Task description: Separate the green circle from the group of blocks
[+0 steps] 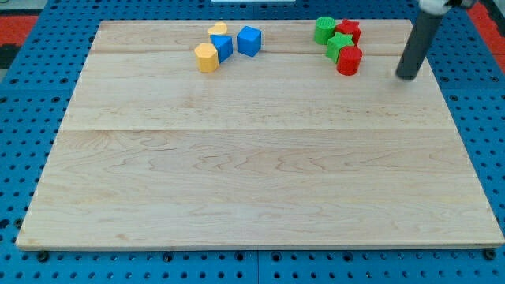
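The green circle (323, 30) sits at the view's top right, at the left end of a tight group. Touching it on the right is a red block (349, 31). A green star (340, 45) lies just below them, and a red cylinder (349, 61) sits below the star. My dark rod comes down from the view's top right, and my tip (407, 76) rests on the board to the right of the group, a little right of and below the red cylinder, touching no block.
A second group lies at the view's top centre: a yellow block (218, 30), two blue blocks (222, 47) (249, 41) and a yellow hexagon (206, 57). The wooden board (252, 173) lies on a blue pegboard surface.
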